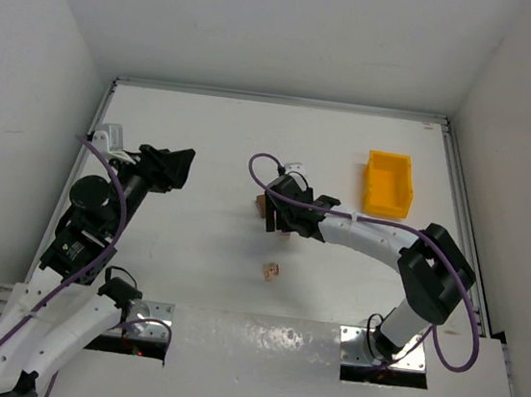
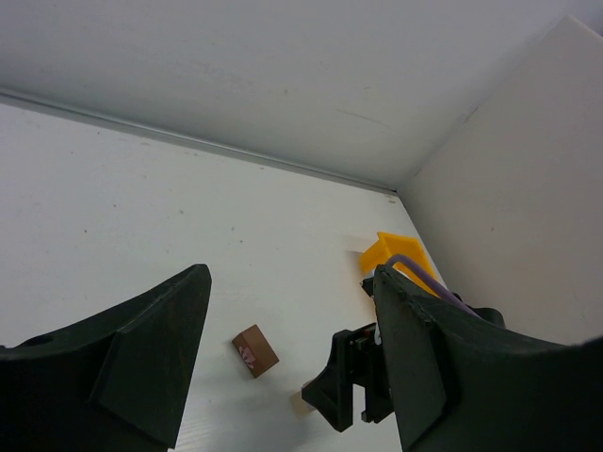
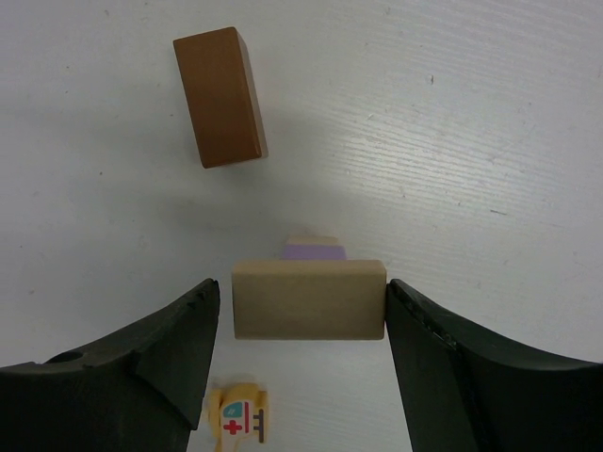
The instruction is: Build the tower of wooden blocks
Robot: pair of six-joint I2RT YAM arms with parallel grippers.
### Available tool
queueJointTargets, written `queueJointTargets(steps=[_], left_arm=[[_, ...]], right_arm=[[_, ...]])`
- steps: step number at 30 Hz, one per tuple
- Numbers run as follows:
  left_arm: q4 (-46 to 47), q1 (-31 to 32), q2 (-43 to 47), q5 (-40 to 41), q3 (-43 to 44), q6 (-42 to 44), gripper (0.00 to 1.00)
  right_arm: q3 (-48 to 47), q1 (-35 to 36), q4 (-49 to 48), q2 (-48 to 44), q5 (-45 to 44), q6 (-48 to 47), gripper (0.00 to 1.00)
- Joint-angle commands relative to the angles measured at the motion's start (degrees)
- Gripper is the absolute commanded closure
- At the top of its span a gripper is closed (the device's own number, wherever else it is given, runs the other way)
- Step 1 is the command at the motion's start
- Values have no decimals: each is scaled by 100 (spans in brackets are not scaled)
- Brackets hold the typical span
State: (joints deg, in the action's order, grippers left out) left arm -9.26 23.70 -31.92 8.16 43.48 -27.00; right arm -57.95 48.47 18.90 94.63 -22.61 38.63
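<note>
The wood block tower (image 3: 311, 282), a pale tan wooden slab (image 3: 309, 306) on a purple block (image 3: 315, 251), is stood near the middle of the desk (image 1: 204, 143), flanked by the spread right claw (image 3: 301, 290). It could be toppled by a dragging finger. The left claw (image 2: 290, 282) is spread, empty.

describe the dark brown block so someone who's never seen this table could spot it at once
Start at the yellow bin at the far right of the table, then go left to the right gripper, whose fingers flank a pale block stacked on a purple block. Just past them, apart from the stack, the dark brown block lies flat: the only dark reddish-brown piece.
</note>
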Motion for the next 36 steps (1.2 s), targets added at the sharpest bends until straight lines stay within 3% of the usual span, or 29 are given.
queueJointTargets(steps=[1, 7, 18, 19, 20, 21, 24, 27, 30, 32, 35, 36], left_arm=[[117, 64, -7, 10, 152, 90, 33], [108, 64, -33, 98, 152, 116, 33], [64, 64, -68, 256, 152, 169, 33], [64, 64, -69, 265, 160, 169, 33], [56, 64, -77, 273, 160, 169, 33], [47, 64, -95, 273, 169, 169, 33], [29, 55, -112, 317, 178, 187, 33], [12, 55, -121, 379, 178, 204, 33], [3, 38, -156, 405, 187, 222, 33], [-15, 47, -165, 432, 195, 239, 33], [-32, 38, -139, 563, 204, 283, 33], [-41, 29, -121, 564, 204, 283, 33]], right_arm=[[-23, -30, -167, -58, -6, 22, 30], [-225, -39, -53, -190, -270, -128, 20], [-356, -30, -70, -946, -491, -1154, 19], [-435, -30, -61, -938, -403, -1261, 22], [-619, -39, -44, -885, -263, -1401, 41], [-734, -39, 0, -833, -96, -1533, 54], [-1261, -30, 184, -526, 309, -1885, 83], [-1832, -57, 420, -35, 582, -2158, 89], [-2316, -179, 667, 501, 775, -2255, 89], [-2518, -398, 703, 731, 1177, -2229, 82], [-2878, -732, 773, 1449, 1741, -2237, 47], [-2879, -733, 782, 1453, 1795, -2237, 47]])
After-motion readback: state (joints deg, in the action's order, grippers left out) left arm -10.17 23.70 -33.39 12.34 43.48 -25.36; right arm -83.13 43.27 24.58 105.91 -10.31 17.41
